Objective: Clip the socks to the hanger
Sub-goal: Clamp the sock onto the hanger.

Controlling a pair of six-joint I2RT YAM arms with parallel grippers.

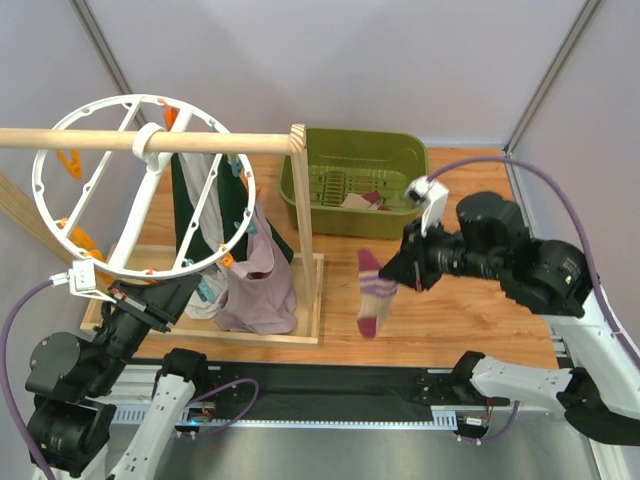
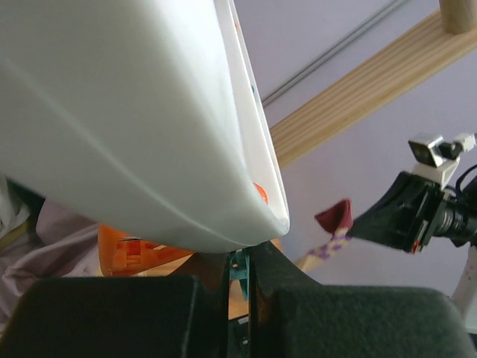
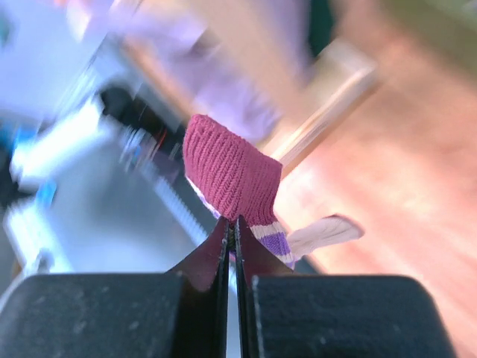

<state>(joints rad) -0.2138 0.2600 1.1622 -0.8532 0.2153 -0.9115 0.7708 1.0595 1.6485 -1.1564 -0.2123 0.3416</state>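
Got one sock (image 1: 375, 290) pinched in the right gripper (image 1: 402, 268), squeezed down to a hairline slit on the maroon end and dangling its striped length free above the tabletop (image 1: 470, 320), just right of the wooden frame (image 1: 298, 190). Same story from the right wrist: maroon knit bunched right at the fingertips, with cream and purple stripes lower down. Over on the other side, got the left gripper (image 1: 190, 288) reaching up to the bottom rim of the hanger (image 1: 40, 180), closed nearly all the way and nipping a teal clip (image 2: 238, 268) tucked under the white ring, with an orange clip (image 2: 130, 250) just beside it. Looped over the wooden rod (image 1: 80, 138) and tilted, that hanger, with a mauve garment (image 1: 255, 290) and a dark green and white garment (image 1: 183, 195) hanging from its clips. Also spotted a second sock (image 1: 365, 202) lying in the green basket (image 1: 370, 135) at the back. Held sock and hanger well apart, with the frame post in between.
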